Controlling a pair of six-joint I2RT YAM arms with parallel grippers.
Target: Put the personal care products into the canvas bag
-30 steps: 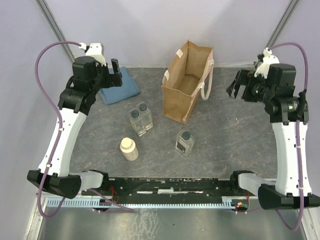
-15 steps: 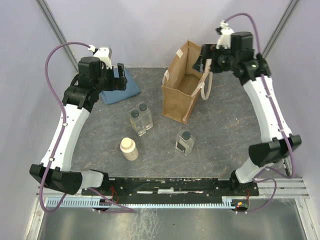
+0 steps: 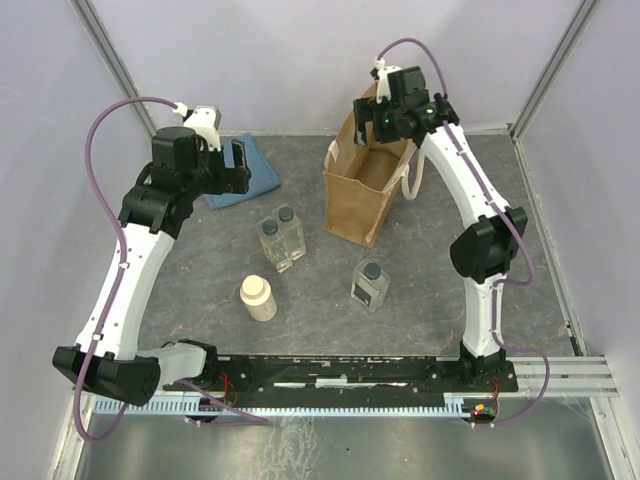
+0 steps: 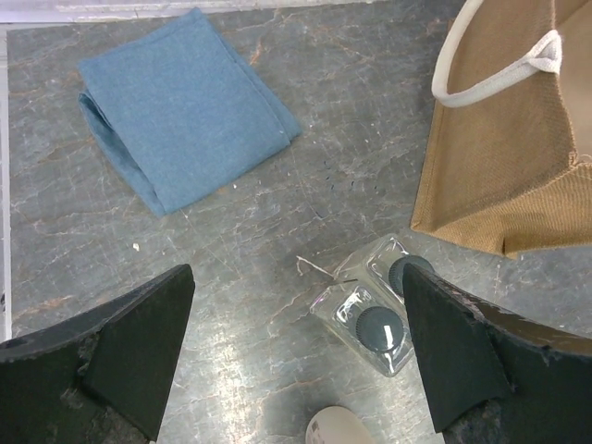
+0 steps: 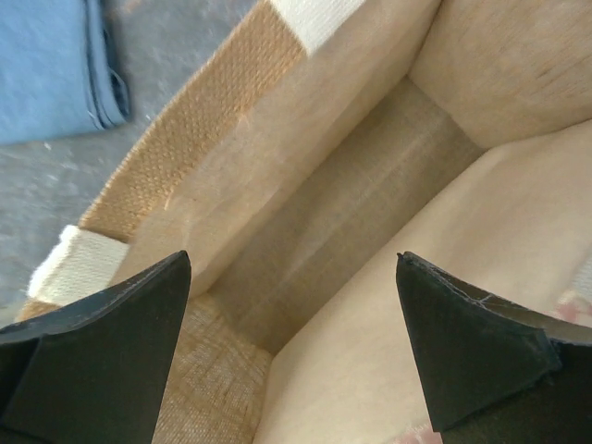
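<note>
Top external view: paired bottles (image 3: 281, 240), lone clear bottle (image 3: 370, 284) and cream bottle (image 3: 258, 297) are seen on the tabletop (image 3: 450, 260), 6 to 8 o'clock of the apparently empty bag (image 3: 350, 212). Right hand (image 3: 384, 122) is held spread and empty over the bag. Left hand (image 4: 298, 273) is spread above the pair, where descent and closure are called for as the first pick.

Probably a robotics lab test cell: plain lilac panels (image 3: 280, 60) on metal corner posts (image 3: 104, 55) enclose a grey stone-patterned counter (image 3: 440, 270), with a black mounting rail (image 3: 330, 370) at its near edge.

Coarse woven canvas bag (image 5: 199, 120), matt blue cloth (image 4: 180, 102), clear glossy bottles (image 4: 370, 326), possibly plastic, mottled stone-look table (image 4: 277, 213)
</note>
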